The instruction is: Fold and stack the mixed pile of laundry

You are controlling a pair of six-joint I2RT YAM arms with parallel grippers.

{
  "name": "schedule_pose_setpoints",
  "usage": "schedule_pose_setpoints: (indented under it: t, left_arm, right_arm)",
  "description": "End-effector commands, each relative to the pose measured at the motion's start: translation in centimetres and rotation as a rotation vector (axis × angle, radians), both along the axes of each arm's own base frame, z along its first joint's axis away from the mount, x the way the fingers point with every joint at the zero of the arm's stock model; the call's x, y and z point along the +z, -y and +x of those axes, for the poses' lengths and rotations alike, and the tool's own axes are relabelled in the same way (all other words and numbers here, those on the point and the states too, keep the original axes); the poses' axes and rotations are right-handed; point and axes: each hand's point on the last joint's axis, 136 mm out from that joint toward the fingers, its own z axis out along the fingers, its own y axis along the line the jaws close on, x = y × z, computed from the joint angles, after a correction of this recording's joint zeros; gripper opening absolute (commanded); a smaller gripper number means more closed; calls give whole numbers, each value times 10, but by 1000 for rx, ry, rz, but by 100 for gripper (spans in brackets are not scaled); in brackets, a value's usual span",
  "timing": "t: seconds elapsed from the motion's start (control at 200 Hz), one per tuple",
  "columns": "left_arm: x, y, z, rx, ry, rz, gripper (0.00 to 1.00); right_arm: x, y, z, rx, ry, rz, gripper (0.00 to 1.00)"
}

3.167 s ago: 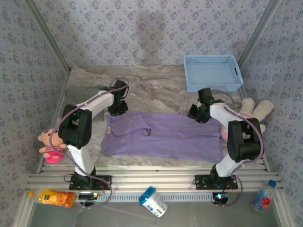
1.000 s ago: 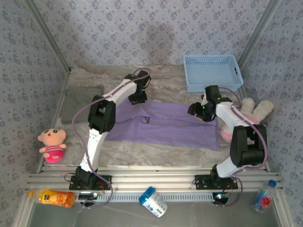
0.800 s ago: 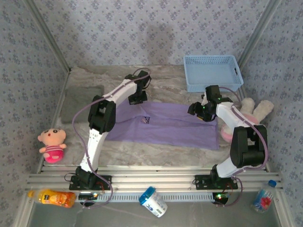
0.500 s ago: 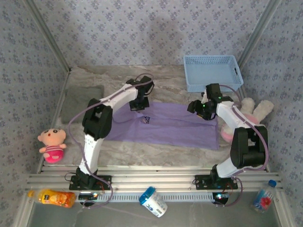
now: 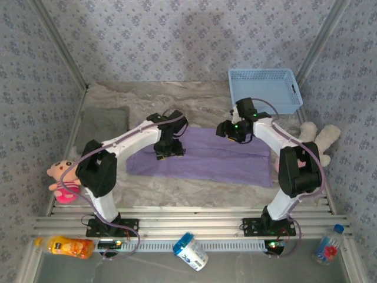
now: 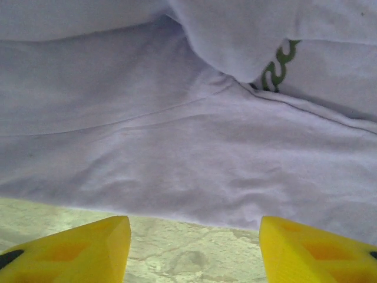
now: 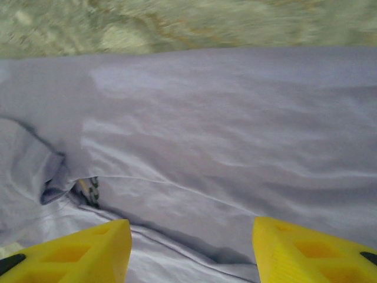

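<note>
Soft, even light is filling the scene, leaving a faint shadow on the floral wallpapered wall [image 5: 194, 35] at 12 o'clock; the marbled stone counter [image 7: 177, 23] beyond the lavender-purple T-shirt [image 7: 235, 118] is blurring.

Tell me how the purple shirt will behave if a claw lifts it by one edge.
Likely floppy: the shirt lies flat in soft folds, so it should sag. Probably light, being thin. Pushed, its wrinkled cloth would likely bunch, not slide.

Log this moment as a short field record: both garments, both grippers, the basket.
lavender T-shirt: folded into a long band, flat at the centre of the table
gray garment: flat at far left, apart from the shirt, not stacked
left gripper: open, at an edge of the shirt
right gripper: open, over the shirt
basket: far right corner, apart from both garments
</note>
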Motion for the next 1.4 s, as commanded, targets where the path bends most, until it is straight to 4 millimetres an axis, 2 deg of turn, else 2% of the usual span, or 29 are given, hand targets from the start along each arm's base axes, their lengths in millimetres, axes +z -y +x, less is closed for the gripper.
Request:
schedule_pose_setpoints:
  t: [0.0,0.155,0.235,0.315,0.445,0.49,0.53,0.665,0.819,0.959,1.069,1.149,1.244,1.394]
  left_arm:
    - [27,-35,18,103,99,3,62]
    - [30,-73,51,272,187,-74,62]
    - [29,-89,61,328,208,-100,62]
    - [25,-103,65,368,204,-109,66]
    - [19,-113,65,406,203,-153,69]
    - [17,-117,63,416,201,-153,74]
    - [15,-120,60,424,198,-152,78]
    - [9,-131,50,439,184,-145,80]
    - [11,-147,41,474,198,-136,79]
    - [9,-160,36,506,207,-134,80]
    - [3,-163,36,523,204,-143,80]
    - [-1,-164,38,526,200,-143,80]
    - [-2,-164,41,522,201,-136,80]
    - [-6,-167,43,514,194,-117,80]
  right_arm:
    - [13,-42,2,102,44,57,58]
    - [12,-104,0,218,46,151,58]
    - [2,-129,2,255,34,160,59]
    - [-13,-149,5,262,5,156,58]
    - [-31,-176,7,285,-28,163,57]
    - [-36,-184,7,286,-36,173,57]
    - [-39,-191,7,288,-45,187,57]
    - [-45,-209,8,299,-70,227,53]
    - [-34,-216,11,318,-25,231,32]
    - [-20,-216,7,372,50,181,19]
    - [-11,-218,-11,478,101,134,12]
    - [-4,-219,-36,604,134,116,12]
    - [3,-217,-77,775,163,98,14]
    - [-5,-197,-128,962,187,-63,24]
